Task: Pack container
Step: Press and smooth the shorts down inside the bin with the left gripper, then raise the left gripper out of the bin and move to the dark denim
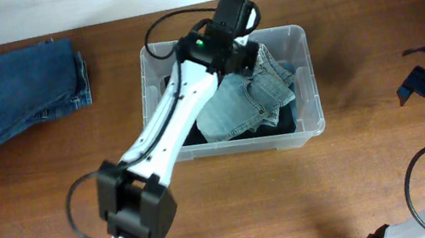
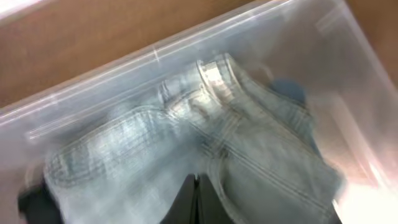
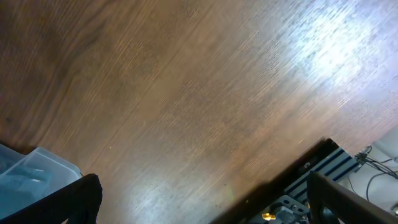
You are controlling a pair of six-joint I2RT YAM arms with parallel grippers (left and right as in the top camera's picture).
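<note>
Container (image 1: 307, 77) sits mid-scene on the tabletop (image 1: 378, 178) with pale jeans (image 1: 248, 100) heaped inside, left fingers (image 2: 185, 205) hovering over them pressed together, probably to open and grasp a garment, while right fingers (image 3: 74, 202) sit apart off right, clear of the work.

I read the container (image 1: 303, 78) as clear and colourless; the jeans (image 1: 236, 106) pale, washed-out blue; the garment beneath them (image 1: 284, 124) dark navy. The folded denim (image 1: 26, 90) is mid blue; the table (image 1: 295, 200) brown, wood-grained.
</note>
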